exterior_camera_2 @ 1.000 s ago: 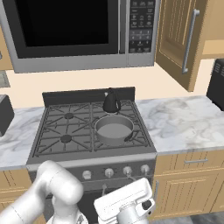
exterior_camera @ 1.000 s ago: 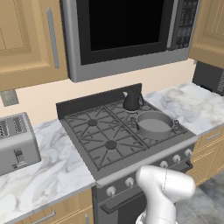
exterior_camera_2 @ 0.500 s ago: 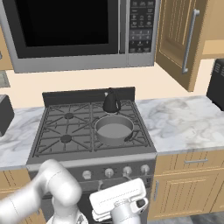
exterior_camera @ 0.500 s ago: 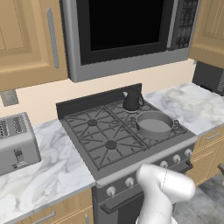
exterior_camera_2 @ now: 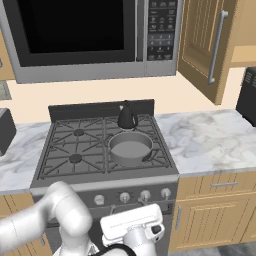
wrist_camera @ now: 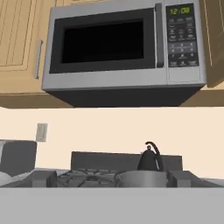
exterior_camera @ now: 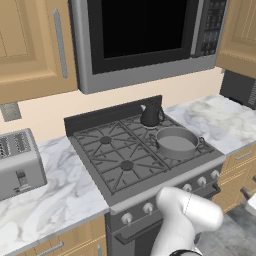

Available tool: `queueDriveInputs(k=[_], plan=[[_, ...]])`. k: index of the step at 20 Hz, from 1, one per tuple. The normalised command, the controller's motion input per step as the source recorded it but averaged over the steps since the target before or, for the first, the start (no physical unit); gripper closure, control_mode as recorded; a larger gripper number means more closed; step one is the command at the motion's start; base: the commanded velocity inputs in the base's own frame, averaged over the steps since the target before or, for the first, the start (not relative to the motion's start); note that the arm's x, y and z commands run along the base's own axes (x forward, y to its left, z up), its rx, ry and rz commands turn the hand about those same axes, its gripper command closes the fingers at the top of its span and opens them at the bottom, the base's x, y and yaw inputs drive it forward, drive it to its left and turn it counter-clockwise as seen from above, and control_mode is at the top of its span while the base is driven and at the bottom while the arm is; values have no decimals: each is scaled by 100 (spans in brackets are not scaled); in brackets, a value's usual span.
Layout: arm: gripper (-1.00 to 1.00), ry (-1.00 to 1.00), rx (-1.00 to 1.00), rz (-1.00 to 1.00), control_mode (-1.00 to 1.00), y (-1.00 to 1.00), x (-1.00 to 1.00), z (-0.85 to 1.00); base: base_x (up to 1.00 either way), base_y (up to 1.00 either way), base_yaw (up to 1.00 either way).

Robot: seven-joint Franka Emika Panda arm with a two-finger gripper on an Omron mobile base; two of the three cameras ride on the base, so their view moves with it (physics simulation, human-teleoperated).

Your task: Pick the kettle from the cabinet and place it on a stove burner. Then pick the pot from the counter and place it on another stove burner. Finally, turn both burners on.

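Marble, white with grey veining, makes up the counter on both sides of a grey range. Light-wood drawer fronts run below it, and a cream wall rises behind. A steel microwave with a black glass door hangs over the range. To its right in the right base view the wall cabinet stands with its door swung open, a long silver bar handle on it. A silver toaster sits on the counter left of the range, below a grey wall outlet.

Black cast-iron grates cover the cooktop, with round dark burners showing through the 2 on the left. The kettle, glossy black and cone-shaped with a tall loop handle, stands on the back right burner. The pot, shallow, round and grey with a small black side handle, sits on the front right burner, just in front of the kettle. Silver knobs line the range's front.

The arm's hand hangs low in front of the range, below the knobs. Its fingers show at both sides of the hand view, wide open with nothing held between them.
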Motion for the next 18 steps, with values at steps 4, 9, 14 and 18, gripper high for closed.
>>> queueDriveInputs(k=[4,9,14,18], plan=[[-100,7,0,0,-100,1,26,-26,0,0,0],[-100,4,0,0,-100,0,20,-33,0,0,0],[-100,2,-2,0,-100,0,6,-30,0,0,0],[-100,0,-1,-1,-100,0,15,-22,0,0,0]])
